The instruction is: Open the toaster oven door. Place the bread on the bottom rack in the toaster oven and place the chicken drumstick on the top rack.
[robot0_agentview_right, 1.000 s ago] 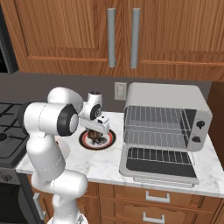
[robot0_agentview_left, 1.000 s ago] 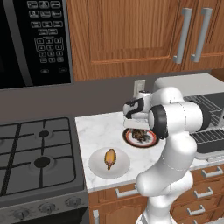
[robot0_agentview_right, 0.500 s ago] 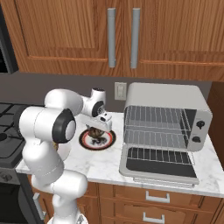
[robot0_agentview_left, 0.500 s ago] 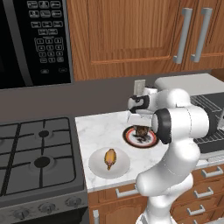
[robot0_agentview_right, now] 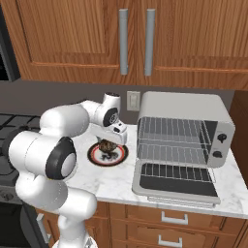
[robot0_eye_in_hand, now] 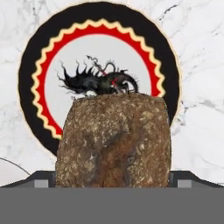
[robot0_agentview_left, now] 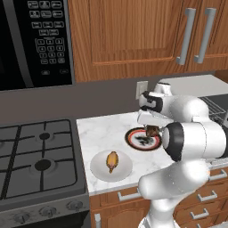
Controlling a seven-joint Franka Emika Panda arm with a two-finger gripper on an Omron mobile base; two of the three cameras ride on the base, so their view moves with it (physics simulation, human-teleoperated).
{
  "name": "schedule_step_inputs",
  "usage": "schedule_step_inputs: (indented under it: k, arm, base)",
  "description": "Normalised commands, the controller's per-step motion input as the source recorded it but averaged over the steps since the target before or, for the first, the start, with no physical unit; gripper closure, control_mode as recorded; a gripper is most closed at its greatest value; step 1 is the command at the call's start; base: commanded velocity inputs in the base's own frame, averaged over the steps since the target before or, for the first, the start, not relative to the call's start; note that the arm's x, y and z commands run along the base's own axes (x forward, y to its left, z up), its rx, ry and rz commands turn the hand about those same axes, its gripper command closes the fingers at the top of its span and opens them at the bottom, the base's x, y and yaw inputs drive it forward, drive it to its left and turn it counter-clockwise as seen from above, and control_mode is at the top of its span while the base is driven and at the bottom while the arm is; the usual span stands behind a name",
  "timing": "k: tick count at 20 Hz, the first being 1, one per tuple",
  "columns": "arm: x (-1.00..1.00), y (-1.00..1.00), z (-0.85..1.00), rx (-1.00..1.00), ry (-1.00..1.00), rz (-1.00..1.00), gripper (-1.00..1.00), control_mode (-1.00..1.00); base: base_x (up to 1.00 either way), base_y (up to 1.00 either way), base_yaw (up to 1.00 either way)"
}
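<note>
The bread (robot0_eye_in_hand: 113,140), a dark brown rough chunk, is held above a black and red patterned plate (robot0_eye_in_hand: 30,61) on the marble counter. My gripper (robot0_eye_in_hand: 113,179) is closed on it, one fingertip on either side of the bread (robot0_agentview_right: 107,145). In the left base view the gripper (robot0_agentview_left: 151,129) hangs over the plate (robot0_agentview_left: 136,142). The golden chicken drumstick (robot0_agentview_left: 111,161) lies on a white plate (robot0_agentview_left: 100,171) nearer the stove. The toaster oven (robot0_agentview_right: 181,114) stands right of the plates with its door (robot0_agentview_right: 174,183) folded down flat. Inside it are the top rack (robot0_agentview_right: 174,133) and the bottom rack (robot0_agentview_right: 174,156).
A gas stove (robot0_agentview_left: 38,151) lies left of the counter, under a black microwave (robot0_agentview_left: 33,40). Wooden cabinets (robot0_agentview_right: 135,34) hang above, and a wall outlet (robot0_agentview_right: 133,100) sits behind the plate. Drawers run below the counter's front edge.
The hand has risen from the patterned plate with the bread in its fingers. The drumstick and oven door have not moved.
</note>
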Motion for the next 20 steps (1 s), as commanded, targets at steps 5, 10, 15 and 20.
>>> schedule_step_inputs:
  k: [5,10,15,20]
  arm:
    - [-0.56,-0.33,0.18,0.0,-0.03,-0.02,1.0,-1.0]
    - [-0.44,-0.44,0.13,0.0,0.0,-0.1,1.0,-1.0]
    - [-0.31,-0.43,0.07,0.0,0.0,-0.19,1.0,-1.0]
    - [-0.16,-0.47,0.06,-0.01,0.0,-0.26,1.0,-1.0]
  base:
    - [0.0,0.0,0.0]
    - [0.0,0.0,0.0]
    - [0.0,0.0,0.0]
    - [0.0,0.0,0.0]
